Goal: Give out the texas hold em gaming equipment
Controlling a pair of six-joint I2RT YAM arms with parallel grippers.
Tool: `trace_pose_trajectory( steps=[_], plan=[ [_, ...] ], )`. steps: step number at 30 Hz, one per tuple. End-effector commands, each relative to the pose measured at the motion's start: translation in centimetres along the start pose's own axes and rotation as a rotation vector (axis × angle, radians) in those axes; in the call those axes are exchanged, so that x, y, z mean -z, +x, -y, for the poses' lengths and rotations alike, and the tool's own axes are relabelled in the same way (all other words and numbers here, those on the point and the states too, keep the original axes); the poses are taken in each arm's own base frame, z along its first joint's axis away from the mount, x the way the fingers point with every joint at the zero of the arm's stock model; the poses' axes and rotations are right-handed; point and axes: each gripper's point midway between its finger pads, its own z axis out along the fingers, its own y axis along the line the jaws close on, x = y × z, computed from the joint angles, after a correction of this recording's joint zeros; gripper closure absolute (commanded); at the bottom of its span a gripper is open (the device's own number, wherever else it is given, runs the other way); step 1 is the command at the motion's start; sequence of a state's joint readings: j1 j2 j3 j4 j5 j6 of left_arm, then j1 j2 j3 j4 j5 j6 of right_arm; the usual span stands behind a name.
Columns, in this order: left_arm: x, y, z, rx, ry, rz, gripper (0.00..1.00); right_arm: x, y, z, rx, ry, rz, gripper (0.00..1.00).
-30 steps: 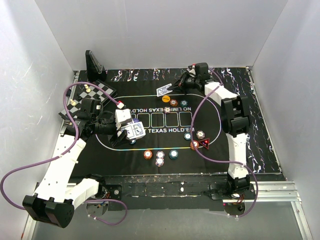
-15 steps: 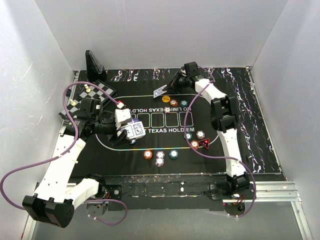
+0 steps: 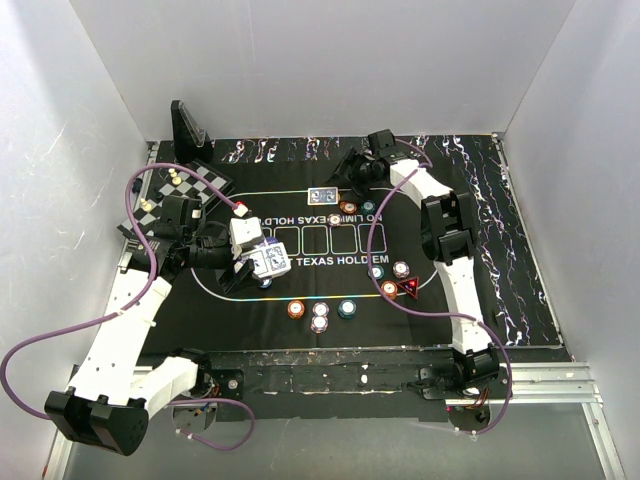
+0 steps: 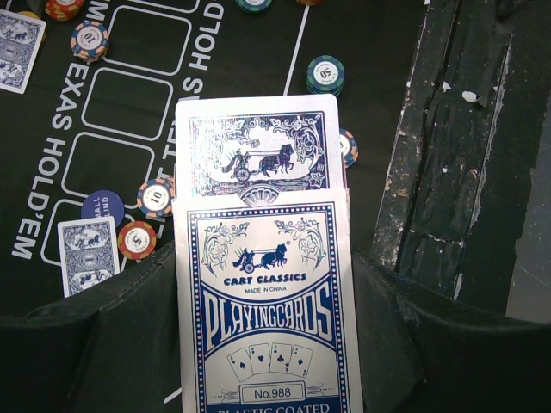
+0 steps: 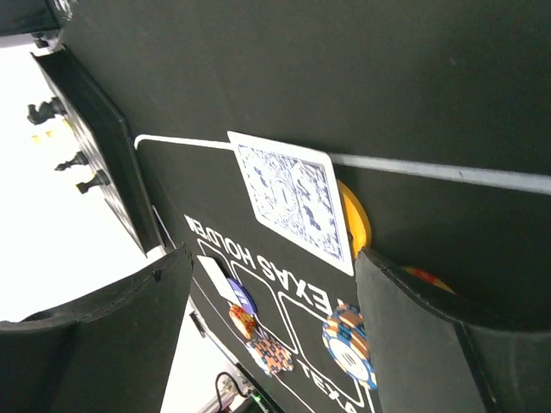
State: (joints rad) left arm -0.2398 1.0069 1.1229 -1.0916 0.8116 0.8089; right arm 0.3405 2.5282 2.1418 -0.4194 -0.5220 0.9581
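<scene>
My left gripper (image 3: 252,262) is shut on a blue-and-white box of playing cards (image 4: 265,301), held above the mat's near left, and a patterned card back (image 4: 258,155) sticks out of its top. At the far side my right gripper (image 3: 357,170) is open just above the mat. One face-down playing card (image 5: 297,198) lies flat beyond its fingers, partly covering the yellow disc (image 5: 355,219). That card (image 3: 322,195) rests on the far white line. Poker chips (image 3: 320,312) sit at the near centre, others (image 3: 347,207) by the far line, and a red triangle marker (image 3: 409,289) is at the right.
The black hold'em mat (image 3: 500,250) covers the table. A chessboard with pieces (image 3: 185,190) and a black stand (image 3: 187,128) are at the far left. White walls enclose three sides. In the left wrist view another card (image 4: 88,254), a blue disc (image 4: 103,206) and chips (image 4: 155,198) lie below.
My right gripper has opened and let go of the card, which went from tilted in its grip to lying flat on the mat. The left arm has not moved.
</scene>
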Motion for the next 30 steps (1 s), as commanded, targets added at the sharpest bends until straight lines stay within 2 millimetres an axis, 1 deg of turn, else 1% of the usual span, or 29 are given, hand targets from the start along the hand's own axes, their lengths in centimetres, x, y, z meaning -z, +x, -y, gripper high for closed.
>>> trace_pose_trajectory(
  steps=[1,3,5,7,9,10,11,12,14,16,17,18,19,20,21,22,24,26,27,30],
  plan=[
    [0.6,-1.4,0.0,-0.031,-0.013,0.034,0.83,5.3,-0.4,-3.7,0.074,-0.009,0.081,0.16],
    [0.6,-1.3,0.1,-0.031,-0.012,0.031,0.83,7.1,0.0,-4.7,0.102,-0.027,0.101,0.14],
    [0.7,-1.2,0.2,-0.035,-0.014,0.028,0.83,9.1,0.5,-6.7,0.143,-0.077,0.129,0.13],
    [0.7,-1.0,0.2,-0.035,-0.017,0.021,0.83,11.4,1.1,-9.1,0.179,-0.134,0.143,0.13],
    [0.8,-0.9,0.3,-0.037,-0.019,0.019,0.83,13.6,2.2,-11.7,0.226,-0.204,0.144,0.13],
    [0.9,-0.9,0.4,-0.037,-0.016,0.017,0.83,14.5,2.8,-12.7,0.248,-0.226,0.14,0.12],
    [1.0,-1.0,0.4,-0.035,-0.02,0.018,0.83,15.7,3.8,-14.0,0.273,-0.254,0.133,0.12],
    [1.0,-1.0,0.5,-0.029,-0.02,0.02,0.83,16.5,4.8,-14.8,0.3,-0.275,0.123,0.12],
    [1.0,-1.0,0.6,-0.028,-0.019,0.022,0.83,18.0,8.1,-15.9,0.35,-0.306,0.084,0.12],
    [1.0,-1.0,0.6,-0.022,-0.022,0.024,0.83,18.7,12.5,-15.8,0.402,-0.32,0.018,0.11],
    [1.0,-1.0,0.5,-0.023,-0.022,0.025,0.83,18.7,15.1,-15.6,0.431,-0.326,-0.022,0.11],
    [0.9,-1.0,0.5,-0.023,-0.021,0.025,0.83,19.1,17.3,-15.0,0.447,-0.332,-0.052,0.11],
    [0.9,-1.2,0.4,-0.023,-0.023,0.03,0.83,19.7,19.5,-15.0,0.471,-0.355,-0.074,0.11],
    [0.9,-1.3,0.4,-0.022,-0.022,0.035,0.83,20.2,21.5,-14.4,0.471,-0.365,-0.095,0.1],
    [0.9,-1.3,0.5,-0.022,-0.019,0.038,0.83,20.0,22.9,-13.8,0.461,-0.376,-0.122,0.1],
    [0.8,-1.4,0.4,-0.022,-0.017,0.043,0.83,20.8,24.6,-14.0,0.472,-0.413,-0.155,0.1],
    [0.8,-1.6,0.4,-0.014,-0.012,0.047,0.83,21.3,27.1,-13.4,0.462,-0.448,-0.202,0.1],
    [0.7,-1.6,0.4,-0.007,-0.004,0.045,0.83,21.7,29.1,-13.4,0.481,-0.478,-0.215,0.09],
    [0.7,-1.7,0.4,-0.007,-0.005,0.047,0.83,21.9,29.9,-13.5,0.494,-0.494,-0.221,0.09],
    [0.7,-1.9,0.2,-0.01,-0.017,0.059,0.83,21.3,31.6,-13.4,0.504,-0.488,-0.248,0.09]
  ],
)
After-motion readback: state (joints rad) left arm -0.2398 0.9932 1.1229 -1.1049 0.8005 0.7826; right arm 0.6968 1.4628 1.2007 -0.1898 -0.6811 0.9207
